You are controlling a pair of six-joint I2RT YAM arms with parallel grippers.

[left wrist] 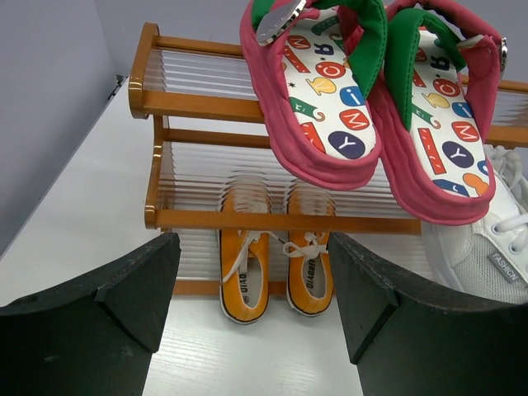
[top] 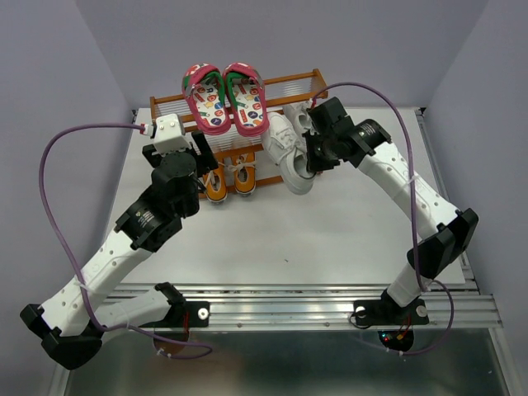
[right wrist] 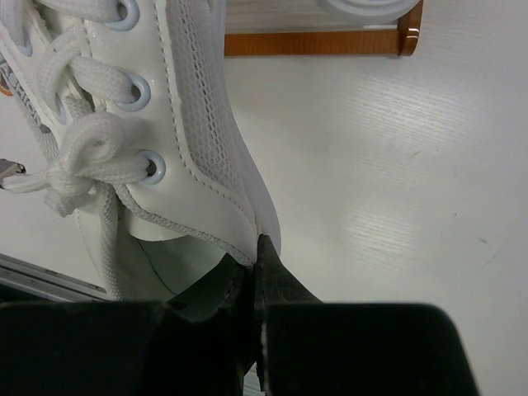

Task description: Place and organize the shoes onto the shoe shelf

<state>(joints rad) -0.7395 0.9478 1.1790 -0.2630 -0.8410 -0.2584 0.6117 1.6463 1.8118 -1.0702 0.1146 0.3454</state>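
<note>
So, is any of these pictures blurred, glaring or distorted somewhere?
Top external view: even light, sharp, with soft shadows on the table. Left wrist view: the orange sneakers look rippled where seen through the pale rods of the shelf. Right wrist view: the white sneaker is close yet sharp, the table shows a mild sheen, and the tool is dark with little detail.

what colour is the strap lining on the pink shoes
Green; the pink shoes show it best in the left wrist view.

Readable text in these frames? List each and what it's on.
"FASHION": tag on the white sneaker.
"QIAO", remainder blurred: insoles of the orange sneakers.
"Y", "M", "I", "O": printed dots on the pink sandals.
Other sandal prints: too distorted to read.
</note>
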